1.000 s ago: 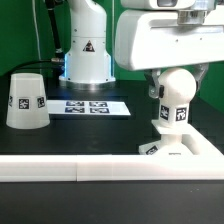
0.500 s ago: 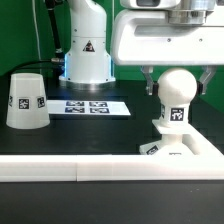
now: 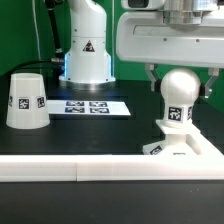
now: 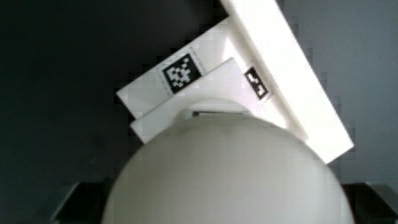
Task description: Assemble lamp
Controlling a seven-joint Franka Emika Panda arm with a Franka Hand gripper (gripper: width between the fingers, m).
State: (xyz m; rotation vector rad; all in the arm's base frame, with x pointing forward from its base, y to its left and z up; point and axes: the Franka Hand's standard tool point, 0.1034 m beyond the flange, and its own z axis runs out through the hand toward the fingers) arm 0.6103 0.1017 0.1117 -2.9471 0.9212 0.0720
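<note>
Lamp: bulb on base, shade to come

Bulb upright, neck down in base, at the exterior view's right, just behind the white rail bar. Gripper closed: jaws holding the round head, touching it on each side. Wrist view filled by the head from above, base tags beyond it; finger pads at the lower left and right edges.

Reads as the tail of the bulb step: seated, or close to it. Depth of seating not checkable from here. Shade mouth-down, well apart at the exterior view's left.

Next move, by judgement: keep turning the bulb in its base, then let go. Later, the shade: grasp on the tapered wall, then lowering over the bulb on centre. Risk: a sideways brush tipping the bulb.

Table matte black, flat, mostly bare. Marker board between shade and bulb, in front of the arm's pedestal. Green backdrop behind.
</note>
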